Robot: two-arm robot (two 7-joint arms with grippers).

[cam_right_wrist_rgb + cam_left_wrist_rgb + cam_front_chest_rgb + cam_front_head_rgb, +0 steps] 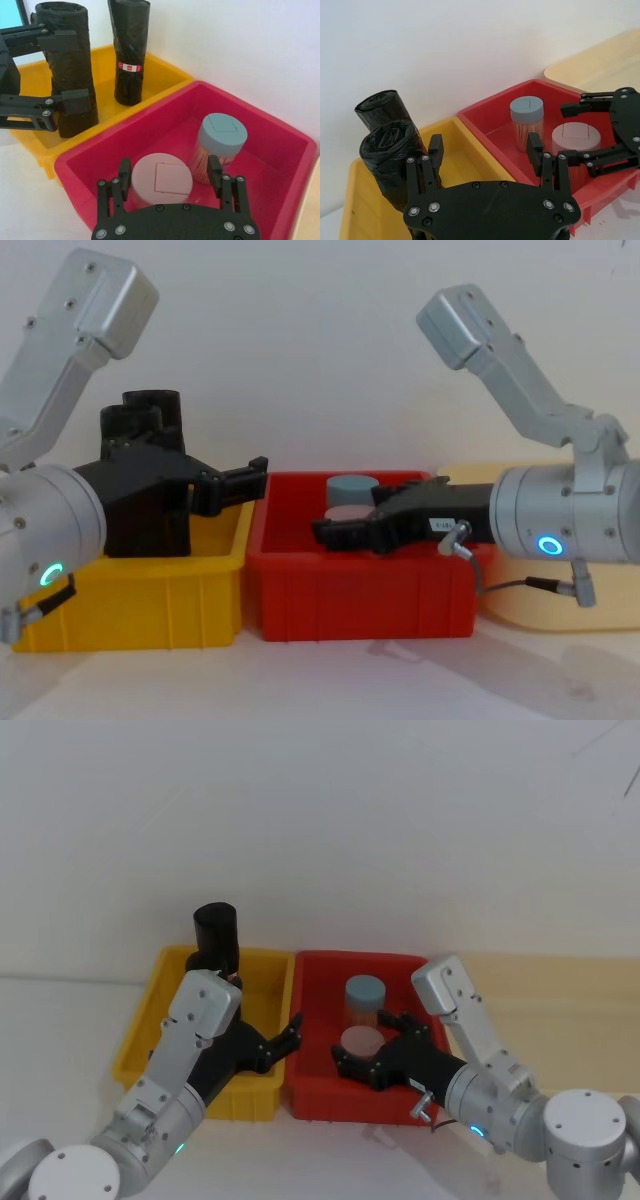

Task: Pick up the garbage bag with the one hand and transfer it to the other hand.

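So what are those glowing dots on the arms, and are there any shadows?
Chest view: a green ring glows on the left arm, a blue ring on the right arm; faint shadows lie on the table before the red bin. Head view: soft shadow below that bin.

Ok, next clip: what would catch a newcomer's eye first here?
Two black garbage bag rolls stand upright in the yellow bin at the left, next to a red bin holding a blue-lidded jar and a pink-lidded jar. The left gripper hangs open over the yellow bin's edge nearest the red one, short of the rolls. The right gripper sits open in the red bin, straddling the pink-lidded jar.
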